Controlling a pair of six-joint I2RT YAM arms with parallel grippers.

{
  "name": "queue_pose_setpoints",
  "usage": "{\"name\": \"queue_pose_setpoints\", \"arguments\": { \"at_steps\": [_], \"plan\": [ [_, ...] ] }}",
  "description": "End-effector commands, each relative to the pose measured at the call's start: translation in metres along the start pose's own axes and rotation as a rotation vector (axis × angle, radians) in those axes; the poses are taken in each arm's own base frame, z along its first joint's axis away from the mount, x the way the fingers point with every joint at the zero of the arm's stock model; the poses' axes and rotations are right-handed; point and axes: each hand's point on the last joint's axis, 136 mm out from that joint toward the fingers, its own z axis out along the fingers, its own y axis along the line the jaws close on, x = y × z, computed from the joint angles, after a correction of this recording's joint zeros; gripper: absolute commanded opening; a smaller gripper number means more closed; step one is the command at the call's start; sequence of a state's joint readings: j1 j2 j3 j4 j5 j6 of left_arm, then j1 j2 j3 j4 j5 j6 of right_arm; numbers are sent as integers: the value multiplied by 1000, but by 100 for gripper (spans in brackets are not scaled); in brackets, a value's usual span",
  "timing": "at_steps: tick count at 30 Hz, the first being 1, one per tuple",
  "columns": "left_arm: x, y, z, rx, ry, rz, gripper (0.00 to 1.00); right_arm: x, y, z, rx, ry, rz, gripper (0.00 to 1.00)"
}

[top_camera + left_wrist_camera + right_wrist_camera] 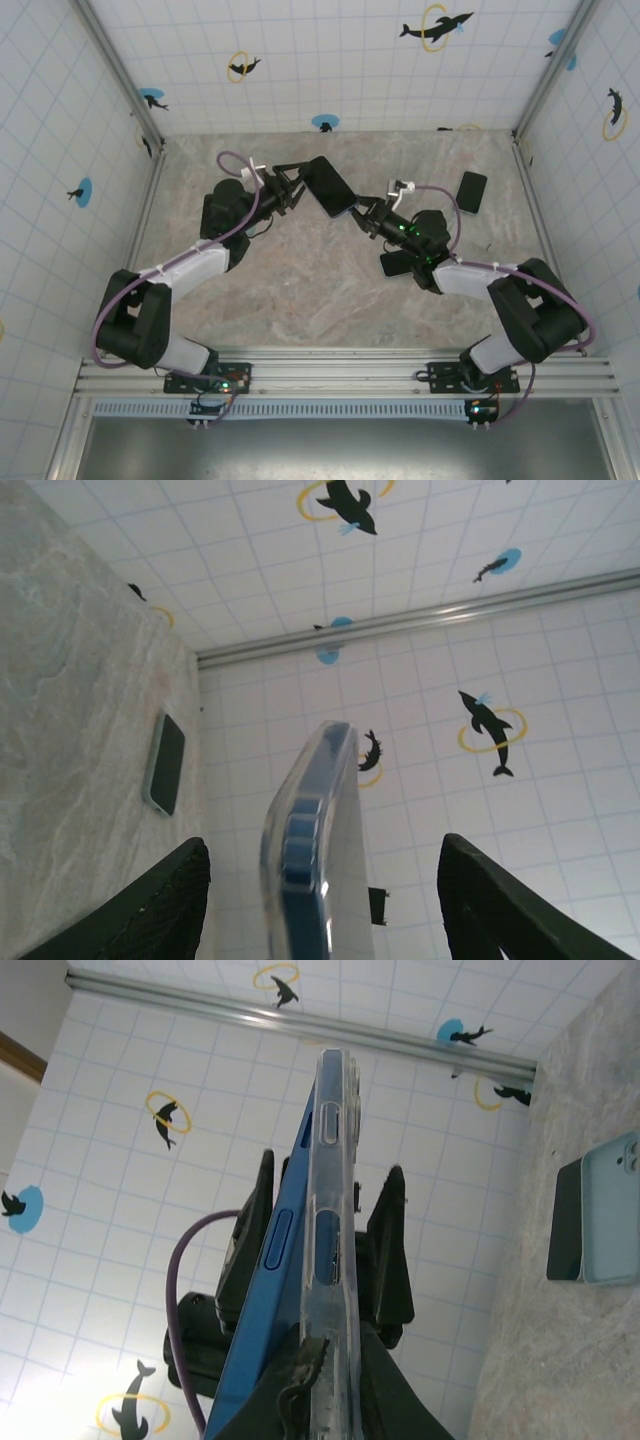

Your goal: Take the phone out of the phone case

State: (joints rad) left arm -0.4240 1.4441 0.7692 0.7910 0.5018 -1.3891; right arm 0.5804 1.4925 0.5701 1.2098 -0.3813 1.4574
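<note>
While my left gripper [294, 188] is standing wide open, its dark fingers [165, 905] flanking the transparent plastic phone case [300, 820] with a gap on each side and nothing held, I am reading this as a moment for taking a fresh hold. To do it well, I am aiming to close that gripper on the blue slab-shaped phone [262, 1290] alone, on the bared blue edge where it is standing proud of the shell. Closing across the clear rim too would only be pressing the two back together. Any pull should be going slowly out through the open face of the case, because the far end is looking seated to me.

Phone and case are hanging in the air over the middle of the grey marbled table [300, 290], between my two arms. My right gripper [362, 209] is pinching tight on the near end of the case, and I am wanting it to act as a steady anchor, neither twisting nor loosening.

As for the lie of it, the long axis is running from my right gripper away toward the far left of the table, the broad dark face is tilting up toward the overhead camera, and the gap between phone and case is widening toward my right gripper.
</note>
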Motion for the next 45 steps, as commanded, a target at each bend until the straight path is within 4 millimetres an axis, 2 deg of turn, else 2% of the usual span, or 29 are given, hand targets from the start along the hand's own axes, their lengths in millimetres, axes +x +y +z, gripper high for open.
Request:
{"name": "queue_pose_setpoints", "arguments": {
  "at_steps": [1,7,11,15,20,27,37,45],
  "plan": [
    [15,-3,-4,-17,-13,17,63,-22,20,-9,-55,-129,-33,0],
    [48,-4,-12,-15,-35,-22,63,-42,7,-15,-2,-262,-32,0],
    [69,-14,-14,12,-54,-52,63,-49,3,-13,25,-305,-59,0],
    [92,-25,-11,58,-49,-103,63,-48,3,-8,22,-305,-73,0],
    [107,-35,-2,119,-18,-166,62,-42,2,-3,18,-290,-84,0],
    [114,-37,10,136,6,-175,59,-37,7,-2,4,-269,-106,0],
    [114,-42,17,171,16,-194,56,-32,10,-3,12,-259,-155,0],
    [113,-31,19,145,1,-198,55,-29,18,-6,-5,-257,-178,0]
  ]
}}
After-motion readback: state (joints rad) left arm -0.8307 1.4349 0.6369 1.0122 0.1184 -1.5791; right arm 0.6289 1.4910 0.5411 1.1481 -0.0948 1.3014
